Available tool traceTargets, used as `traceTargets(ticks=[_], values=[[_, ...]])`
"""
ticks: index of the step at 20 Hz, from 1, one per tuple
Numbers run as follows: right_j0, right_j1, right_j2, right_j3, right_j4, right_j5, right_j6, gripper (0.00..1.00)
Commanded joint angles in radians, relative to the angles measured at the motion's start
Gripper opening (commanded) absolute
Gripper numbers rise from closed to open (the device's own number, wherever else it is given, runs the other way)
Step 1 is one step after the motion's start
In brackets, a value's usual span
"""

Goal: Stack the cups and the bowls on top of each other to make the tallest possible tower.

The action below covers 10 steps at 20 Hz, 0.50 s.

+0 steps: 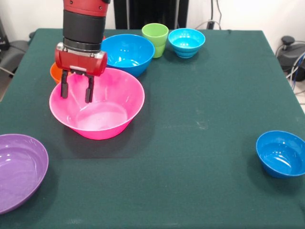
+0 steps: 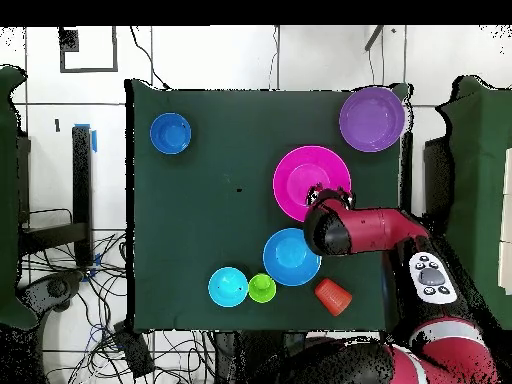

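The huge pink bowl (image 1: 97,107), glossy and probably light, stiff and slippery, sits left of centre on the tabletop (image 1: 205,119); its thin rim is the likeliest hold. The end effector (image 1: 76,89) hangs over the inside of the bowl, fingers apart, holding nothing. The purple bowl (image 1: 19,169) lies toward seven o'clock, the medium blue bowl (image 1: 126,52) at twelve, and the lime green cup (image 1: 155,38) and cyan bowl (image 1: 186,42) toward one.

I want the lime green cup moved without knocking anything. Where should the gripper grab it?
Probably the lime green cup by its open rim, from straight above: it stands upright, with the medium blue bowl and the cyan bowl close on either side.
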State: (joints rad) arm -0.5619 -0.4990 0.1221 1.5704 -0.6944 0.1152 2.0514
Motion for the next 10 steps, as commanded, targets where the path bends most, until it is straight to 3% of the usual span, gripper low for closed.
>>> traceTargets(ticks=[1, 3, 5, 6, 8, 10], values=[[0.168, 0.027, -0.093, -0.041, -0.176, -0.050, -0.048, 1.00], [0.402, 0.125, -0.395, -0.111, -0.132, -0.206, 0.129, 1.00], [0.552, 0.239, -0.613, -0.135, 0.005, -0.326, 0.198, 1.00], [0.627, 0.310, -0.727, -0.132, 0.114, -0.393, 0.210, 1.00], [0.676, 0.357, -0.797, -0.112, 0.228, -0.440, 0.182, 1.00], [0.701, 0.364, -0.823, -0.088, 0.293, -0.458, 0.140, 1.00]])
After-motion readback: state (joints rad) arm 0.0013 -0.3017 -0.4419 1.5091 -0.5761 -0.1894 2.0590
